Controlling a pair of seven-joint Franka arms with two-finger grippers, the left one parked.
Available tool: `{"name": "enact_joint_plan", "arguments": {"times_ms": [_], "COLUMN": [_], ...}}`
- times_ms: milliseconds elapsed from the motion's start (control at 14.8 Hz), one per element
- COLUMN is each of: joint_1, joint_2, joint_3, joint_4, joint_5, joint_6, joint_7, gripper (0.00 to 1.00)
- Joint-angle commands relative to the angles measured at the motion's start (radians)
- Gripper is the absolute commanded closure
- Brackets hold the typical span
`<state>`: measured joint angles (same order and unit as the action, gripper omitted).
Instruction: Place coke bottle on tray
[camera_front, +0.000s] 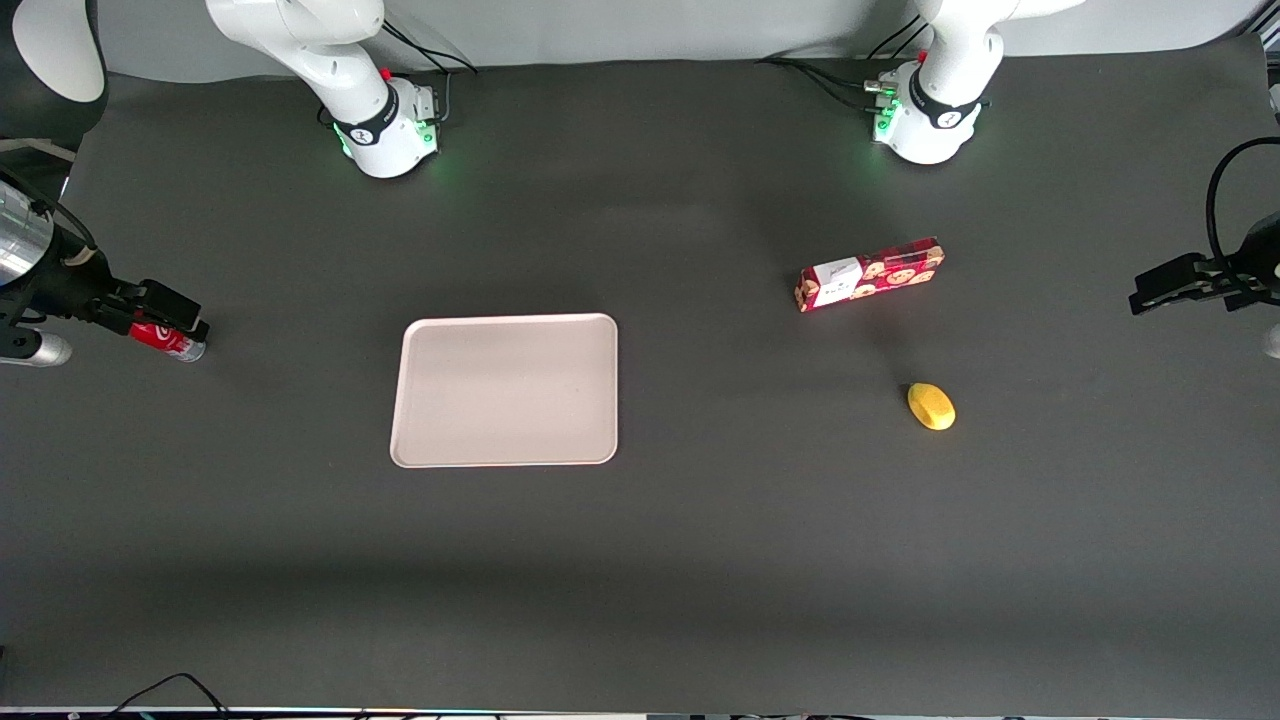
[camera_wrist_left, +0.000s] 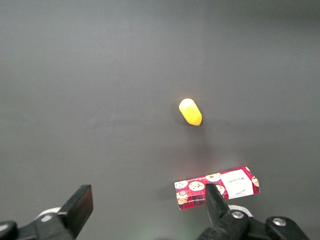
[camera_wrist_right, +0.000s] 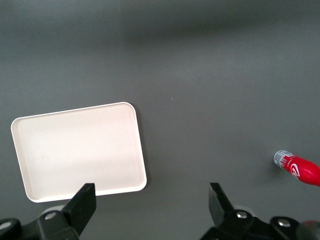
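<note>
I am looking at the front view and seeing my gripper (camera_front: 180, 322) hanging at the far left edge of the frame, at the working arm's end of the table, with the coke bottle (camera_front: 167, 341) standing upright just below it in the picture. The wrist view is showing both fingers (camera_wrist_right: 82, 204) spread wide with nothing between them, and the bottle (camera_wrist_right: 299, 169) standing off to one side of them, so I am reading the hand as released and holding nothing. The tray (camera_front: 506, 390) is sitting bare left of centre in the front view, well apart from the bottle. I judge I am at the reaching step, before any grasp. Next I am needing to line the fingers across the slim body, come down, and close gently, since a standing bottle may tip over.
</note>
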<state>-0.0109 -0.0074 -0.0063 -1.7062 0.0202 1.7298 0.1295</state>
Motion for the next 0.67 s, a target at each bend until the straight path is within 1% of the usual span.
{"name": "enact_joint_plan", "arguments": {"times_ms": [0, 607], "joint_1": [-0.009, -0.026], "joint_2": [0.012, 0.015], "joint_3": [0.005, 0.005], "joint_4": [0.020, 0.011], "joint_5": [-0.014, -0.014], "joint_6": [-0.009, -0.010], "joint_7": [0.022, 0.010], "gripper": [0.00, 0.00]}}
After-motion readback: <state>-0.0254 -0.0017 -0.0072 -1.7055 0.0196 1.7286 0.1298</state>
